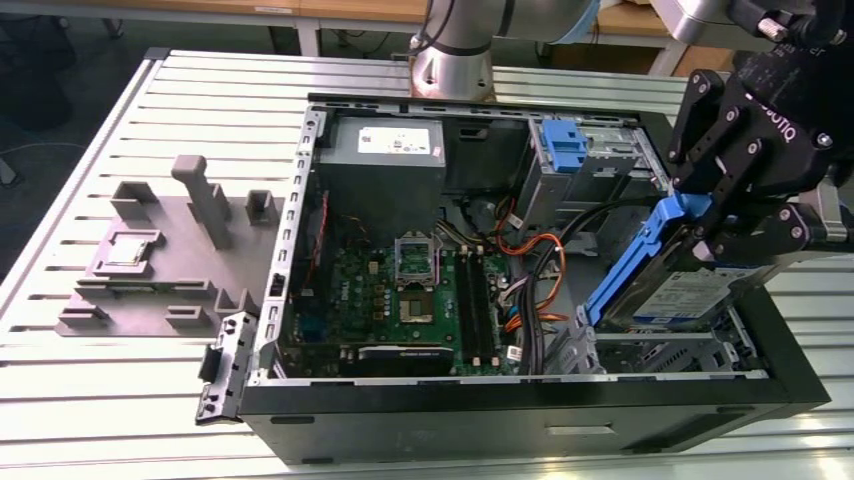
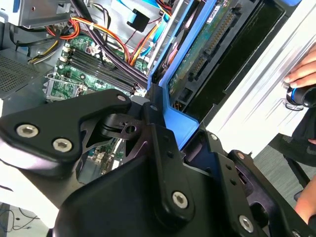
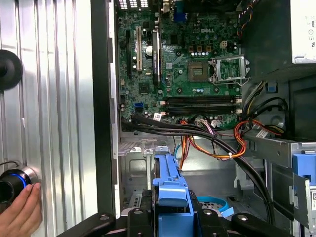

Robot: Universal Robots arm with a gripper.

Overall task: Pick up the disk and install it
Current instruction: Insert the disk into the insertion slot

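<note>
Between the claw's (image 1: 711,222) fingers sits the disk (image 1: 687,292), pinched by the edge of its blue carrier; the second wrist view shows the jaws pressed onto that blue frame (image 2: 170,116) with the disk's green circuit side (image 2: 207,47) facing up past them. The disk hangs tilted, one end higher than the other, just under the claw and above the metal cage (image 1: 657,352) at the near corner of the open case (image 1: 534,398). It does not look seated yet. Beyond the claw lies the board (image 1: 400,290), and a bundle of cables (image 3: 217,143) runs between it and the cage, close under the carrier's front end (image 3: 170,195). A bare blue bracket (image 1: 567,145) stands on the far cage, well apart from the claw. Off to the claw's side, outside the case, a hand (image 3: 19,215) rests on a knob (image 3: 12,182). By my reading the pick-up is done and the install is in hand: this step calls for levelling the disk, squaring the carrier with the cage opening, and keeping it off the cables.
</note>
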